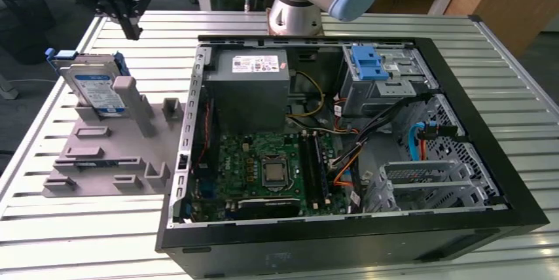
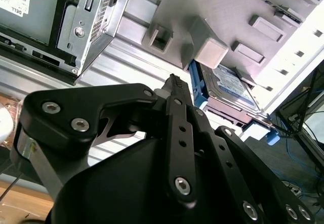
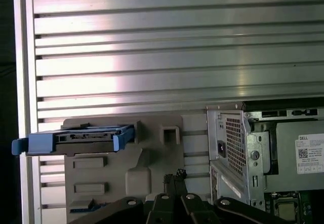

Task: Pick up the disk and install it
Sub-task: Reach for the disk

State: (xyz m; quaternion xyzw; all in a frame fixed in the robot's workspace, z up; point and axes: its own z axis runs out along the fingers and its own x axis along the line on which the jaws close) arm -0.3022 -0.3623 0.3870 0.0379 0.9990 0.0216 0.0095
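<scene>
at the exterior view's left the disk (image 1: 94,87) stands on edge in its blue frame, propped in a grey holder (image 1: 105,162) that lies on the slatted metal table (image 1: 88,234). the gripper (image 1: 133,31) hangs above the disk, toward the table's far edge and clear of it, its fingers pressed together on nothing. just right of the holder lies the open computer case (image 1: 489,182), with the grey power supply (image 1: 249,84) in its far corner nearest the holder and a blue latch (image 1: 368,64) on the drive cage further right.
</scene>
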